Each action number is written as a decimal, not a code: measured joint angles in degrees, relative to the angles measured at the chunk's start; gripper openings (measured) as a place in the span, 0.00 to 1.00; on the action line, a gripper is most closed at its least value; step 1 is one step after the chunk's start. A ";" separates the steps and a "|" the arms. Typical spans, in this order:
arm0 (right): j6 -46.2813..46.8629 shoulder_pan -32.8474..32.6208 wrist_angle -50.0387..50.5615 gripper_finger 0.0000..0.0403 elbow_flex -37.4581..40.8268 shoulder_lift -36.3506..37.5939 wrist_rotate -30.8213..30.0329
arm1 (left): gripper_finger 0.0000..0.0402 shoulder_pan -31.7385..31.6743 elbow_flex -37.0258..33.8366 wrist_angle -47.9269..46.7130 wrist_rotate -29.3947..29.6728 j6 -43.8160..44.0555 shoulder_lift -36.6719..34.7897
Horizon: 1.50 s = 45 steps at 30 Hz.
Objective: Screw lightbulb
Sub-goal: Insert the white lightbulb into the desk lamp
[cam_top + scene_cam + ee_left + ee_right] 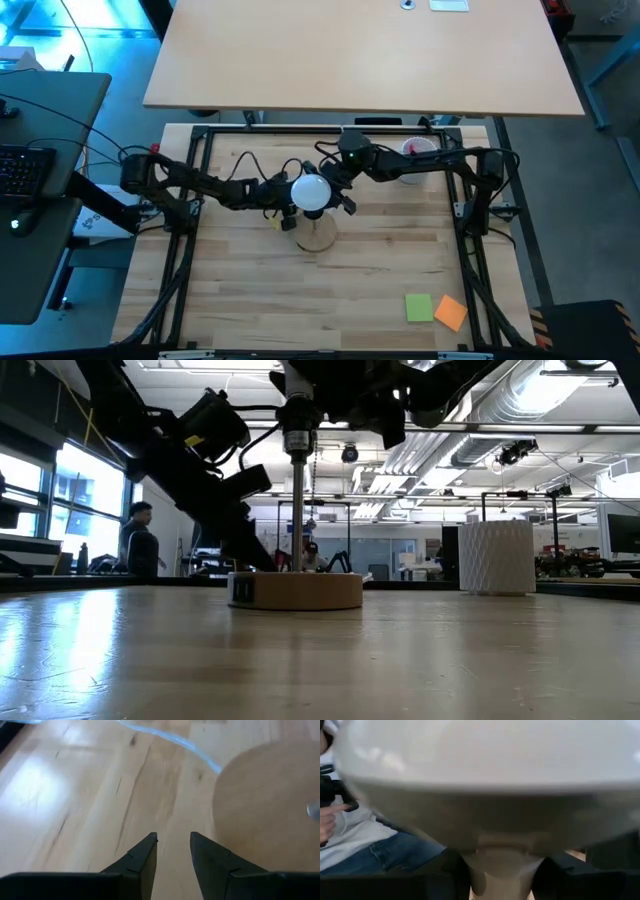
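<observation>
1. The lightbulb [311, 192] sits above the round wooden stand [318, 234] near the middle of the counter [380, 290], at the top of the stand's upright post [297, 510].
2. The right gripper [502, 870] holds the lightbulb: in the right wrist view its dark fingers [445, 875] press on both sides of the bulb's narrow neck, the white globe filling the picture.
3. The left gripper [173, 851] hangs just beside the stand; its fingers [142, 862] stand a narrow gap apart with nothing between them, over bare wood.
4. A white ribbed cup [497, 557] stands toward the counter's far right.
5. Green and orange sticky notes [436, 309] lie near the front edge; no writing on them can be read.
6. No brand or label is legible anywhere.
</observation>
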<state>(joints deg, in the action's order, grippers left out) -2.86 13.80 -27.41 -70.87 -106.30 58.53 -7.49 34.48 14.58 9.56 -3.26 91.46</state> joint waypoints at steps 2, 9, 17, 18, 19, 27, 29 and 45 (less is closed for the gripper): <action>0.05 0.02 0.31 0.35 0.00 0.00 -0.58 | 0.28 0.08 0.00 -3.50 0.02 0.29 -1.93; 0.59 -0.44 2.36 0.34 -0.02 0.05 -5.99 | 0.28 3.25 -0.22 -12.94 7.45 2.76 -8.77; -0.58 -2.64 4.23 0.34 2.15 3.98 -19.67 | 0.28 9.15 -11.53 -1.58 17.73 14.64 -15.62; -1.10 -2.92 4.34 0.34 2.90 4.90 -22.46 | 0.28 9.60 -13.08 0.46 17.90 16.78 -15.98; -1.64 -3.20 4.34 0.34 3.75 5.83 -24.90 | 0.28 10.11 -14.43 2.58 18.02 18.66 -16.15; -3.41 -7.74 2.51 0.34 7.08 7.52 -44.17 | 0.28 14.20 -17.41 16.99 25.33 20.68 -14.72; -3.66 -9.04 1.84 0.34 7.61 7.52 -49.19 | 0.28 15.02 -17.37 20.91 27.61 18.81 -14.46; 8.52 -10.13 -18.02 0.33 19.50 10.32 -59.64 | 0.32 13.90 -17.35 40.10 20.18 2.64 -14.33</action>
<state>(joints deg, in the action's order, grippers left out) 5.66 3.67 -45.43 -51.37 -95.98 -1.10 6.41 17.12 54.68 29.74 -0.62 77.13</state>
